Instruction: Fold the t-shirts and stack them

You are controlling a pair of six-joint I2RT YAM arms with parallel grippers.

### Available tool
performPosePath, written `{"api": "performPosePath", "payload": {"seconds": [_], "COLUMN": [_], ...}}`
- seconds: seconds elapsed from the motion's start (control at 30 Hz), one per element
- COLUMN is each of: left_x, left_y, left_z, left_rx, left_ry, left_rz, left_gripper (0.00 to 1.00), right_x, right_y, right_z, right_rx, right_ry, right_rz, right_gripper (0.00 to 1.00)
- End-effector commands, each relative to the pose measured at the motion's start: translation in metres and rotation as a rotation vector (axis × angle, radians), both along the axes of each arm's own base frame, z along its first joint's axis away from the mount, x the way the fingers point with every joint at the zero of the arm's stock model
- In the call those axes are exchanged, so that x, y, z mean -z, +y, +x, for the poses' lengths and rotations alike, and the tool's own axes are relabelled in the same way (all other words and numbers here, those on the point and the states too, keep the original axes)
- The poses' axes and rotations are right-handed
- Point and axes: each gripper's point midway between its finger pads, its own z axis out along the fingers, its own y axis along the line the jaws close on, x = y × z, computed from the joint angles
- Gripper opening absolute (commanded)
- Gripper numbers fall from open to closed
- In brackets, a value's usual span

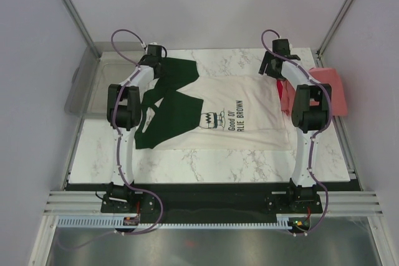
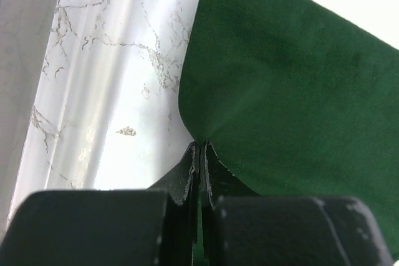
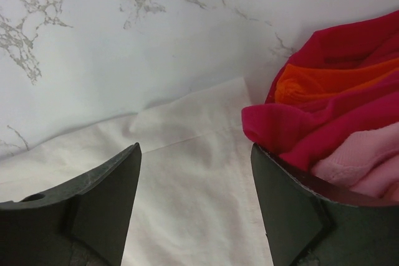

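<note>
The marble-patterned table (image 1: 206, 166), white with grey veins, is smooth and flat, and the cream-white t-shirt (image 1: 243, 123) lies spread on it as a soft, matte, roughly rectangular sheet. Its long axis runs left to right, with the dark green sleeves at the left end and the straight hem at the right. The black cartoon print and lettering lie sideways across the middle. The nearer green sleeve (image 1: 163, 119) is laid flat, pointing toward the near-left. Farther back, the left gripper (image 2: 199, 149) is clamped tight on the edge of the far green sleeve (image 2: 293, 91), a smooth, dense knit. At the far right, the right gripper (image 3: 196, 154) hangs with its jaws spread, grasping nothing, over the cream hem corner. Just beside it the coral-red t-shirt (image 3: 336, 85) lies in bunched folds. A clear grey plastic bin (image 1: 84, 88) sits on the table's far-left corner.
</note>
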Motion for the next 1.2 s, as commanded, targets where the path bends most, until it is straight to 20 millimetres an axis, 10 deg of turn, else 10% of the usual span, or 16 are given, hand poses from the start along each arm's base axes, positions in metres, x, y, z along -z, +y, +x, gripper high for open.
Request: {"api": "performPosePath", "payload": {"seconds": [0.0, 1.17], "left_x": [-0.025, -0.019], "left_y": [0.012, 0.009], "left_z": [0.009, 0.012], "left_rx": [-0.056, -0.014], "left_ry": [-0.076, -0.062], "left_rz": [-0.015, -0.085], "left_gripper": [0.02, 0.02], "right_x": [0.001, 0.053], "right_y": [-0.018, -0.016], "right_z": [0.004, 0.03], "right_rx": [0.042, 0.046], "right_ry": [-0.003, 0.058], "right_rz": [-0.016, -0.077], "right_gripper": [0.79, 0.56]}}
